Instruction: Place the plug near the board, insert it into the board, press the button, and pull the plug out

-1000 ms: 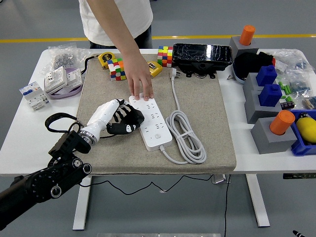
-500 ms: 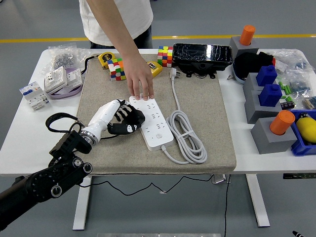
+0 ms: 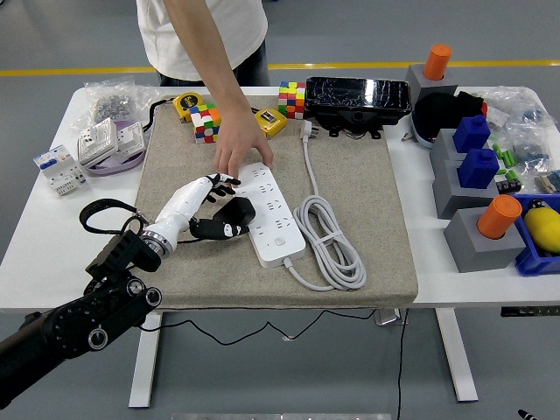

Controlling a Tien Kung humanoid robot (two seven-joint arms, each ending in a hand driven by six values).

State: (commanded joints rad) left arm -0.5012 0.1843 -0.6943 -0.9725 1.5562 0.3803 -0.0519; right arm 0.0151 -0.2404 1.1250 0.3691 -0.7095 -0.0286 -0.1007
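Now your left hand (image 3: 213,199) has opened its fingers beside the black plug (image 3: 234,213), which is plugged into the left side of the power strip (image 3: 269,213), while the person's hand (image 3: 239,149) has shifted leftward on its far end.

The person (image 3: 206,35) at the far side was cut off by the top edge; only the torso and one arm showed. The person's hand (image 3: 238,150) covered the far left corner of the board (image 3: 269,213). The left hand (image 3: 210,208) hid part of the board's left edge, and whether its fingers touched the board could not be told. The left arm (image 3: 70,319) ran out at the lower left corner. The blue bin (image 3: 535,254) and the yellow thing (image 3: 544,226) in it were cut by the right edge. The small parts (image 3: 516,162) beside the blue blocks (image 3: 475,150) were too small to tell.
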